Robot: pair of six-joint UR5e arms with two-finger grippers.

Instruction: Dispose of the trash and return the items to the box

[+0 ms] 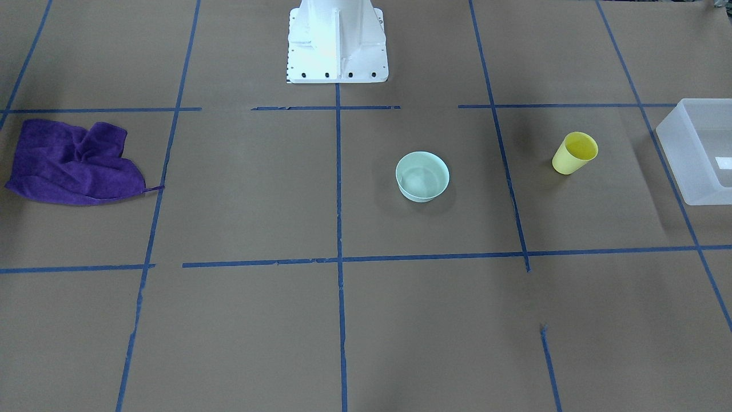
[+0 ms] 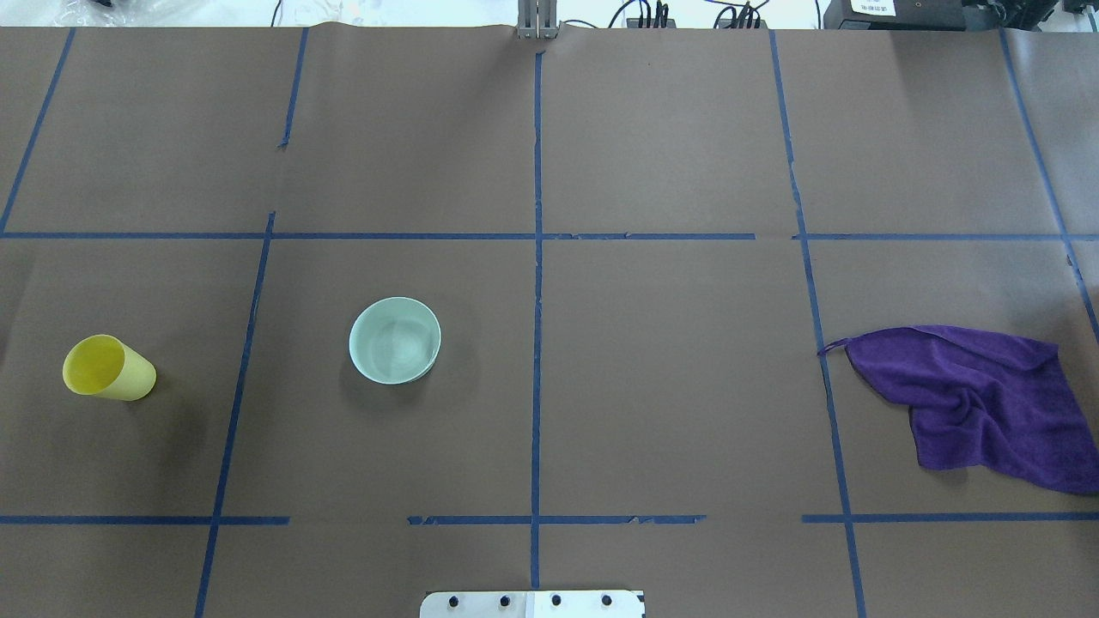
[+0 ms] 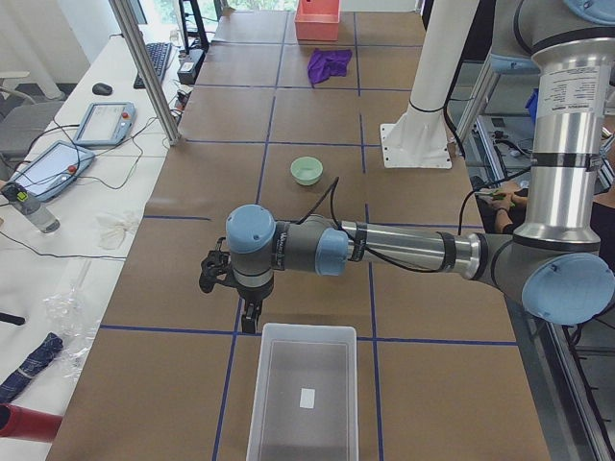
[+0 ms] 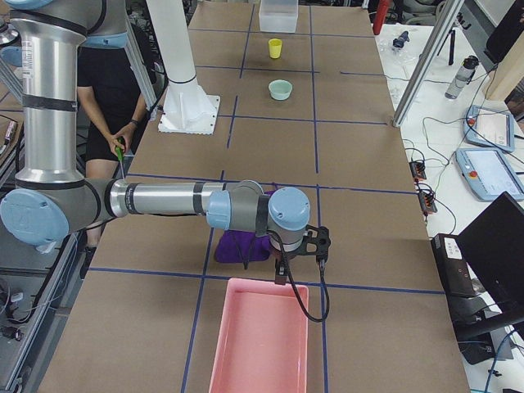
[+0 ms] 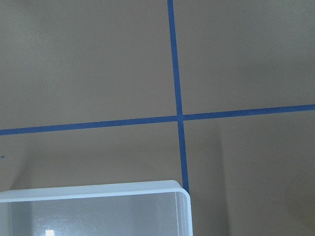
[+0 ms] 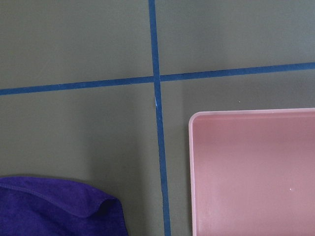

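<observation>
The yellow cup [image 1: 575, 153] stands upright on the brown table, between the mint-green bowl [image 1: 422, 176] and the frosted-white box [image 1: 686, 166]. Both also show from overhead, cup [image 2: 109, 368] and bowl [image 2: 395, 340]. The box holds only a small white label. In the exterior left view my left gripper [image 3: 251, 318] hangs just past the box's rim [image 3: 307, 329], on the cup's side; it is open. My right gripper [image 4: 282, 266] hangs at the far end of the table; it is open too. Neither wrist view shows fingers.
A crumpled purple cloth [image 2: 979, 403] lies near my right gripper, beside a pink bin [image 4: 262, 336], whose rim shows in the right wrist view [image 6: 191, 162]. The white robot base [image 1: 337, 46] stands mid-table. A person [image 4: 115, 90] stands behind the base.
</observation>
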